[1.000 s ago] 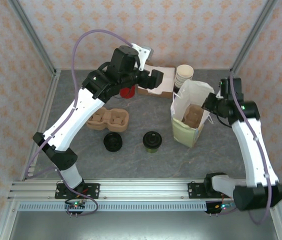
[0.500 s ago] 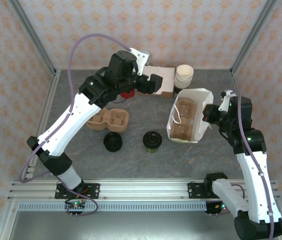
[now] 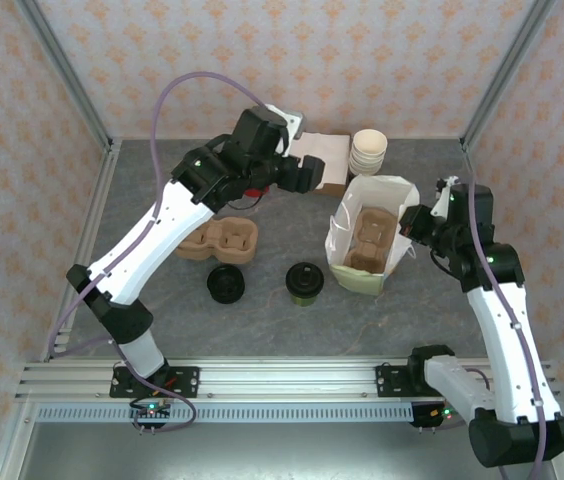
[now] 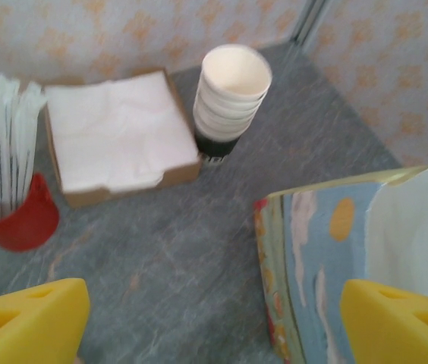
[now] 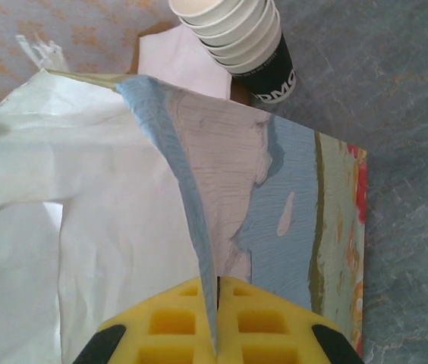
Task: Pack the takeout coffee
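On the grey table (image 3: 262, 318), the takeout coffee (image 3: 304, 283) stands upright just left of the open paper bag (image 3: 367, 235), not touching it. The right gripper (image 5: 218, 299) has its jaws pinched on the bag's upper edge. The left gripper (image 4: 212, 322) hovers near the napkin box (image 4: 115, 133), jaws spread wide.

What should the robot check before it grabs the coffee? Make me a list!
1. Paper bag mouth open: ok, the right gripper pinches its edge.
2. Cardboard carrier inside the bag: ok.
3. Takeout coffee upright, lid on: ok.
4. Left gripper open and empty: ok.
5. Left gripper close to the coffee: not ok, it hovers by the napkin box.
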`<state>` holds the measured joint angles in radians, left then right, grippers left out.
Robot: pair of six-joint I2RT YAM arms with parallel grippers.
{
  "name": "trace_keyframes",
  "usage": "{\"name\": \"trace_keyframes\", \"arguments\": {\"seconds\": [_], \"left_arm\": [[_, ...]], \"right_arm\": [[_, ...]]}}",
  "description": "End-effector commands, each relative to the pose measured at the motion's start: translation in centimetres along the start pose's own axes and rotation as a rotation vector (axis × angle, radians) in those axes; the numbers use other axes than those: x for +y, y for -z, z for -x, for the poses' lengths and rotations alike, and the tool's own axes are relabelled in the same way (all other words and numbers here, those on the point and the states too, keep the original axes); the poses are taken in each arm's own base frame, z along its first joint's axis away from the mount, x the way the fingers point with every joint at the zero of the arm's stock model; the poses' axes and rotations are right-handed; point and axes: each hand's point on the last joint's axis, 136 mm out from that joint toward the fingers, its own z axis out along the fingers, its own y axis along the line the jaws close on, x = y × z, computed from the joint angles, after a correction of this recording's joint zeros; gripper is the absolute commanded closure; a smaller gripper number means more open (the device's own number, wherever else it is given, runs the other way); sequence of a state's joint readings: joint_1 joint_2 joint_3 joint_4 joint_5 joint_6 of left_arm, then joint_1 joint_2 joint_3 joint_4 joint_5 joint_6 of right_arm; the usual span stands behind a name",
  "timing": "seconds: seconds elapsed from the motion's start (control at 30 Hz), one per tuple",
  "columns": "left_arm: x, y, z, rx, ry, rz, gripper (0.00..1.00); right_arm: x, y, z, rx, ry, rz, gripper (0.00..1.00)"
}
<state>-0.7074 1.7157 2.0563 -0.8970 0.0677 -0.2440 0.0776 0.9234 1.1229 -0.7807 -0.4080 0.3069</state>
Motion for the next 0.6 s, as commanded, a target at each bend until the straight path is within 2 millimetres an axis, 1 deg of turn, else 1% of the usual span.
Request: {"name": "trace_keyframes", "arguments": {"seconds": [0.0, 0.07, 0.17, 0.33, 0.43, 0.57], "left_arm": [[1.3, -0.2, -3.4, 0.1, 0.032, 0.086, 0.14], [1.1, -0.3, -4.9, 0.115, 0.031, 0.093, 0.14], [0.4, -0.3, -7.8, 0.156, 0.025, 0.083, 0.13], [-0.3, -0.1, -12.7, 0.201, 0.008, 0.05, 0.14], [-0.9, 0.3, -14.5, 0.203, -0.025, 0.039, 0.13], [-1.0, -0.2, -16.6, 0.2, -0.034, 0.017, 0.13]], "right_arm": [[0.2, 0.7, 1.0, -0.009, -0.063, -0.025, 1.0], [0.0, 0.7, 1.1, -0.01, -0.085, -0.043, 1.0], [-0.5, 1.0, 1.3, -0.013, -0.081, -0.076, 1.0], [-1.0, 1.4, 0.7, 0.006, -0.054, -0.106, 1.0], [-0.9, 1.3, 0.3, 0.031, -0.071, -0.1, 1.0], [-1.3, 0.9, -0.2, 0.045, -0.096, -0.112, 1.0]]}}
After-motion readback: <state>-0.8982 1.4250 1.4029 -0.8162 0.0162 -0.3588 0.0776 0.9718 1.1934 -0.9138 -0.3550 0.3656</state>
